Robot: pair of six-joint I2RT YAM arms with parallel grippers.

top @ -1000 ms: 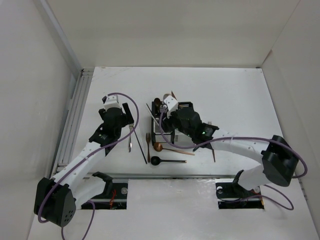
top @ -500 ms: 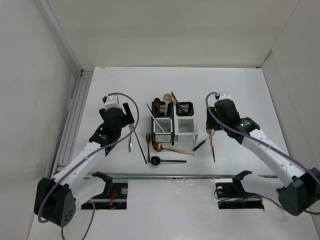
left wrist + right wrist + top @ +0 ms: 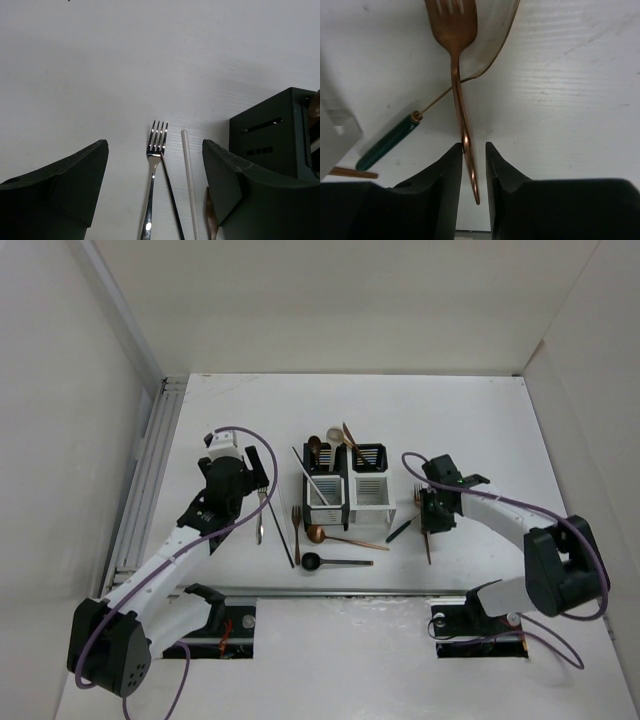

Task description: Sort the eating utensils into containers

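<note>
The copper fork (image 3: 456,75) is found flat on the table (image 3: 480,420), just to the right of the containers (image 3: 372,510), its tines pointed away from the right gripper (image 3: 472,150). The handle is straddled by that gripper's fingers, which are drawn narrow. One pad is seen against the metal and a sliver of gap is left at the other, so a firm clamp cannot be told. The fork's neck is met by another utensil with a dark green handle (image 3: 385,142); which lies on top cannot be told.

The fork is judged to be light, rigid and thin, with a polished finish that is likely to slip and pivot between the pads if pinched too near the end. A hold further up the handle — toward the neck, yet clear of the crossing piece — is judged steadier. Little height is offered above the tabletop, so the pads must be set low.

The left gripper (image 3: 154,145) is held wide open with nothing in it, above a silver fork (image 3: 150,195) and a white chopstick (image 3: 189,185) — both lying left of the caddy block.
</note>
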